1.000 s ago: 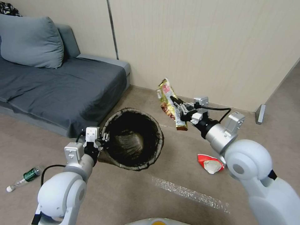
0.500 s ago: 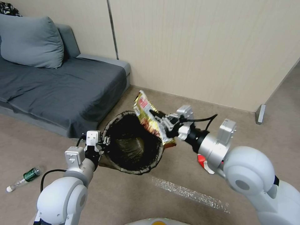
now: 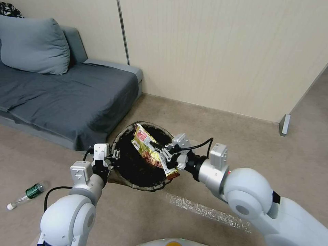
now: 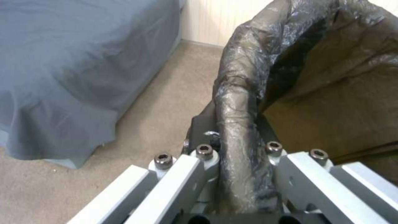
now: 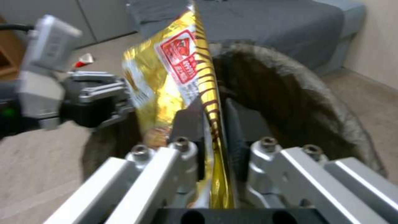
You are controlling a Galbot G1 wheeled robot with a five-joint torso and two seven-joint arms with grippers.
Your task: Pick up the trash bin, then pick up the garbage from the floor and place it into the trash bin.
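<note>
The trash bin [image 3: 143, 184], lined with a dark bag, hangs tilted above the carpet with its mouth facing me. My left gripper [image 3: 114, 154] is shut on its left rim; the left wrist view shows the fingers [image 4: 203, 155] clamped on the bag-wrapped rim [image 4: 238, 102]. My right gripper [image 3: 160, 152] is opening to release the yellow snack bag [image 3: 147, 147] over the bin's opening. In the right wrist view the snack bag [image 5: 174, 74] stands between the fingers [image 5: 186, 124], with the bin [image 5: 303, 102] behind it and my left gripper [image 5: 97, 99] beyond. A green-labelled bottle [image 3: 25, 195] lies on the floor at far left.
A grey sofa [image 3: 68, 92] with a cushion [image 3: 34, 44] stands at left, close behind the bin. A beige wall [image 3: 222, 51] runs along the back. A clear plastic strip [image 3: 208, 212] lies on the carpet in front. A red-and-white wrapper [image 5: 85, 59] lies farther off.
My right gripper has carried the snack bag left and toward me, from near the wall to over the bin's mouth. The left gripper and bin have stayed put.
</note>
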